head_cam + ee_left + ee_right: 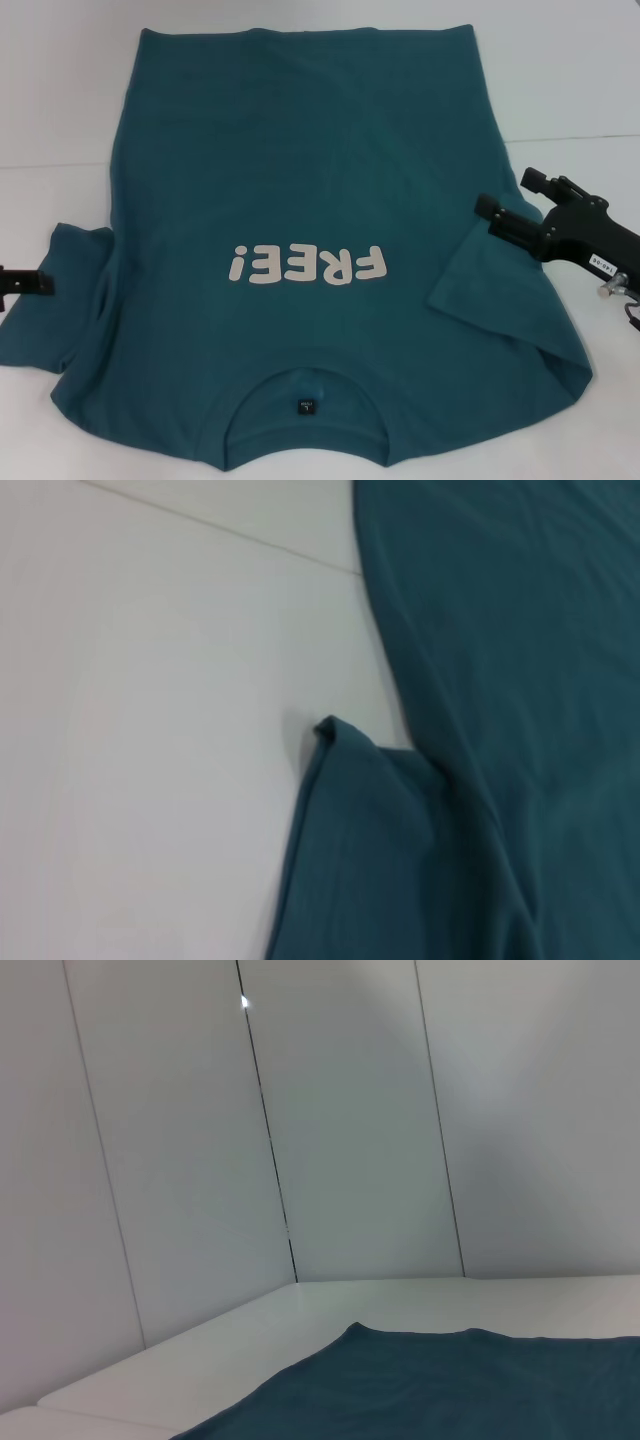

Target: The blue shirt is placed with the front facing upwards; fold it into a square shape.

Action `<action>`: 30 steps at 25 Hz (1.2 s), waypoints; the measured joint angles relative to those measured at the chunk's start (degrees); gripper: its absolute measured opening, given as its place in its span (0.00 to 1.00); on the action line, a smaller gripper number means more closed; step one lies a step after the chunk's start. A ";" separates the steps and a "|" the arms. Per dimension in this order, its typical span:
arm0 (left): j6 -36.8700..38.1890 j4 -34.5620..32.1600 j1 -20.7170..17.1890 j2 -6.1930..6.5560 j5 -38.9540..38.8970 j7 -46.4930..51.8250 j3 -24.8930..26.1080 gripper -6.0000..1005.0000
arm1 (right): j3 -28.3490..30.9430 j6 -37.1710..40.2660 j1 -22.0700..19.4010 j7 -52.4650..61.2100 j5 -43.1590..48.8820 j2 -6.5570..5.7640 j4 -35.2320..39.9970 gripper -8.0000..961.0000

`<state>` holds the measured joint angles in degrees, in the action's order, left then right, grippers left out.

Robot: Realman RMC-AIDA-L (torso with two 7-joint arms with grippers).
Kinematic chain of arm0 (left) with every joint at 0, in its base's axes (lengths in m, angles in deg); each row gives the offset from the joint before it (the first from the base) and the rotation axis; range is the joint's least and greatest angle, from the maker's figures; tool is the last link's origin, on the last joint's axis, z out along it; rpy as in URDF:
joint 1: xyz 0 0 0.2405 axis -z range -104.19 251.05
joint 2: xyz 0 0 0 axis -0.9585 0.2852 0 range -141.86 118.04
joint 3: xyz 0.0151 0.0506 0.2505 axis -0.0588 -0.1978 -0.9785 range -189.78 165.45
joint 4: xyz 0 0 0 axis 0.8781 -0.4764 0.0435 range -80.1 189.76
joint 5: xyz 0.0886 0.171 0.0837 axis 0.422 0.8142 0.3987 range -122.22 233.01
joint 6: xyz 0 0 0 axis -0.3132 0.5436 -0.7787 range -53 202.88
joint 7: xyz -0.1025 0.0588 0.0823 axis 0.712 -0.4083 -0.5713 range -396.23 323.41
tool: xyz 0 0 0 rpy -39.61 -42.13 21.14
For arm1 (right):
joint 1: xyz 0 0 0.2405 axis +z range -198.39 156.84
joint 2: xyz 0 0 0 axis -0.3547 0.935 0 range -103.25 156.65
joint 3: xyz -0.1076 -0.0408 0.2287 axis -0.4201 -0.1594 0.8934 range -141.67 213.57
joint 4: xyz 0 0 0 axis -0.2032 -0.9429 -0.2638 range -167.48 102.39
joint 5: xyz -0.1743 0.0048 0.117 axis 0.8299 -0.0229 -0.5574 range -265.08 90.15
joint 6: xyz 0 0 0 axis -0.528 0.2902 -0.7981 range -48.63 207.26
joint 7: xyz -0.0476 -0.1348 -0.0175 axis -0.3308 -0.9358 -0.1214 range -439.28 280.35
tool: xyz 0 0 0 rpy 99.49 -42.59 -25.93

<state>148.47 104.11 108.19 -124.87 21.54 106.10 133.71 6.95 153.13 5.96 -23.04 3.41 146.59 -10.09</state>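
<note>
White desk (580,70) carries blue shirt (300,170) spread flat, front up, collar at near edge, cream lettering (307,266) across chest. Right sleeve (480,275) folded in over shirt body; left sleeve (50,300) lies out flat. Right tool (508,205) hovers beside right sleeve, fingers apart, empty. Left tool (25,283) over left sleeve, opening cannot be told
</note>
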 joint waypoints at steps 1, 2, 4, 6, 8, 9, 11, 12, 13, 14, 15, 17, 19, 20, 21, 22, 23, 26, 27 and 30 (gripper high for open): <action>-0.26 0.92 -0.25 -0.41 0.03 0.00 -0.01 0.84 | 0.00 0.00 0.02 0.00 0.00 0.00 -0.07 0.95; -0.58 2.11 -0.58 -1.01 0.21 0.01 -0.05 0.84 | 0.00 0.00 0.05 0.00 0.00 0.00 -0.16 0.95; -1.05 3.70 -1.02 -1.68 0.69 0.01 -0.14 0.84 | 0.00 0.00 0.11 -0.03 0.00 0.00 -0.23 0.95; -1.43 4.18 -1.24 -1.77 1.05 0.01 -0.09 0.84 | 0.00 0.00 0.15 -0.06 0.00 0.00 -0.23 0.95; -2.00 3.69 -1.36 -1.44 0.99 -0.06 0.03 0.84 | 0.00 0.01 0.18 -0.07 0.00 0.00 -0.23 0.95; -2.69 3.07 -1.44 -1.15 0.95 -0.41 0.09 0.84 | 0.00 0.02 0.18 -0.08 0.00 0.00 -0.23 0.95; -3.68 1.50 -1.50 -0.51 0.95 -1.58 0.07 0.84 | 0.00 0.03 0.18 -0.08 0.00 0.00 -0.28 0.95; -4.00 0.13 -1.44 -0.03 0.94 -2.24 0.07 0.84 | 0.00 0.03 0.20 -0.09 0.00 0.00 -0.33 0.95; -4.15 -1.48 -1.27 0.53 0.83 -2.76 0.05 0.84 | 0.00 0.03 0.23 -0.09 0.00 0.00 -0.40 0.95; -4.27 -2.90 -1.02 1.11 0.63 -3.05 0.04 0.84 | 0.00 0.03 0.25 -0.09 0.00 0.00 -0.42 0.95; -4.41 -4.85 -0.68 1.75 0.40 -3.45 0.04 0.84 | 0.00 0.03 0.25 -0.09 0.00 0.00 -0.44 0.95; -4.78 -7.14 -0.16 2.37 0.22 -4.35 -0.05 0.84 | 0.00 0.02 0.29 -0.09 0.00 0.00 -0.47 0.95; -5.06 -7.07 -0.21 2.10 0.23 -5.07 -0.27 0.84 | 0.00 0.03 0.40 -0.09 0.00 0.00 -0.49 0.95; -5.03 -6.49 -0.37 1.77 0.31 -5.06 -0.33 0.84 | 0.00 0.03 0.46 -0.09 0.00 0.00 -0.49 0.95; -4.90 -6.00 -0.49 1.47 0.41 -4.96 -0.37 0.84 | 0.00 0.03 0.49 -0.09 0.00 0.00 -0.49 0.95; -4.74 -5.62 -0.57 1.23 0.49 -4.83 -0.39 0.84 | 0.00 0.03 0.51 -0.09 0.00 0.00 -0.48 0.95; -4.61 -5.52 -0.64 1.12 0.53 -4.70 -0.44 0.84 | 0.00 0.01 0.51 -0.09 0.00 0.00 -0.49 0.95; -4.77 -5.39 -0.73 1.02 0.62 -4.60 -0.42 0.84 | 0.00 0.01 0.51 -0.10 0.00 0.00 -0.67 0.95; -4.90 -5.38 -0.76 0.99 0.63 -4.60 -0.35 0.84 | 0.00 0.00 0.51 -0.10 0.00 0.00 -0.79 0.95; -5.46 -5.33 -0.76 0.96 0.66 -4.60 -0.39 0.84 | 0.00 0.00 0.51 -0.10 0.00 0.00 -0.94 0.95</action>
<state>143.01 98.79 107.43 -123.91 22.20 101.50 133.32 6.95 153.14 6.47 -23.14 3.41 146.59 -11.03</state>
